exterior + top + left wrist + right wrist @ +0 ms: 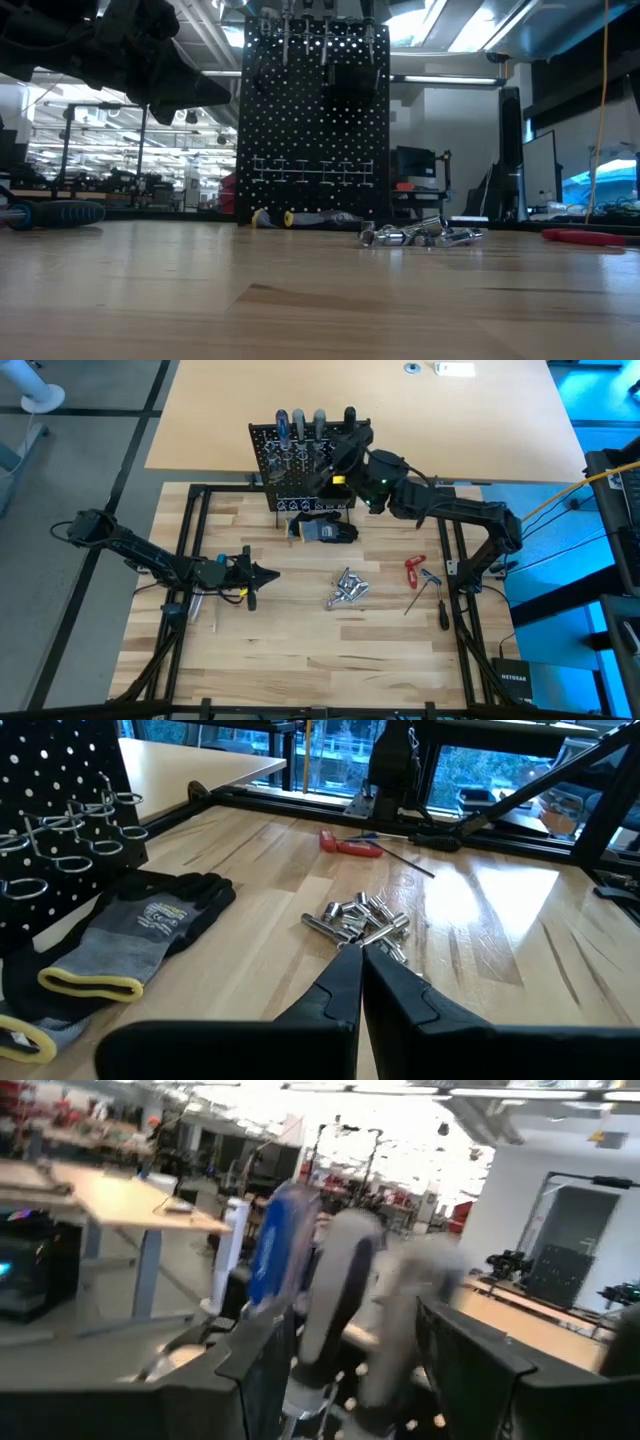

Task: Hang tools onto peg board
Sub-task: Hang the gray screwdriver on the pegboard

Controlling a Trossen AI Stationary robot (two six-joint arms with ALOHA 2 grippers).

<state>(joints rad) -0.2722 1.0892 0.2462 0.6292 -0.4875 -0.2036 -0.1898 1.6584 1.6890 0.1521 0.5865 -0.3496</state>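
1. While the right gripper (352, 438) hovers at the top edge of the peg board (290, 470), upper centre of the high view, its jaws stand released; in the right wrist view the blue and grey handles show between its fingers, gripped by neither.
2. Four screwdrivers (300, 422) stand upright along the board's top row, so the step in hand looks like letting go of the grey-handled one third from the left.
3. My guess is the next move calls for lifting clear without knocking the hung handles, then reaching for the red-handled tool (414, 570) and the slim screwdriver (438, 600) lying at right centre.
4. Small silver metal pieces (346, 589) lie in a loose heap at centre, on the bare table (300, 650).
5. Whether the board's black bin holds anything I cannot tell.
6. A grey glove (325, 530) lies at the board's foot.
7. At left centre, the left gripper (262, 573) waits with jaws clenched on nothing; a blue-handled screwdriver (196, 603) lies beside it.
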